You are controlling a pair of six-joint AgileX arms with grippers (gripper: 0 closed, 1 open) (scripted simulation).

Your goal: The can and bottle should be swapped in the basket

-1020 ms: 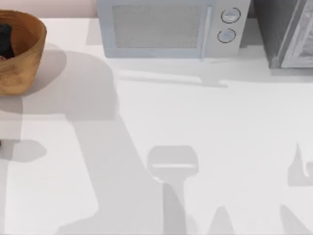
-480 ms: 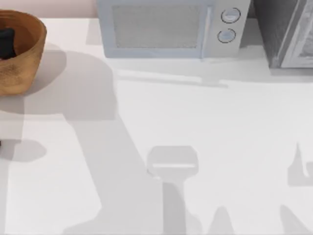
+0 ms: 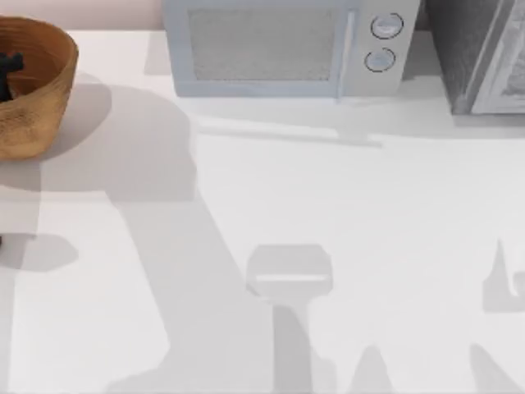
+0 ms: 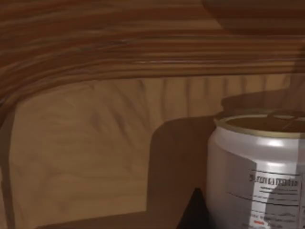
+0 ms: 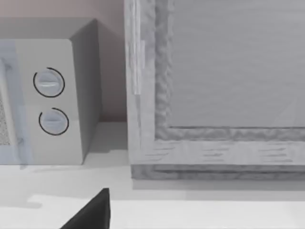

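The orange-brown wicker basket [image 3: 37,98] stands at the table's far left corner, cut by the top view's left edge. My left gripper [image 3: 8,66] shows as a dark shape inside it, below the rim. In the left wrist view the can [image 4: 257,171] stands upright close by on the basket floor, with a pale body, a printed label and a dull gold top. A dark part of the left gripper [image 4: 195,212] sits just beside the can, with the basket's ribbed inner wall [image 4: 95,143] behind. The bottle is out of view. A dark edge of my right gripper [image 5: 90,212] hangs above the table.
A grey microwave [image 3: 287,45] with two round knobs stands along the back edge. A larger grey appliance [image 3: 484,53] stands to its right and faces the right wrist view [image 5: 228,81]. Arm shadows fall across the white table [image 3: 328,205].
The dark shape of my left gripper inside the basket has grown smaller and shifted slightly toward the left edge. The right arm has not moved.
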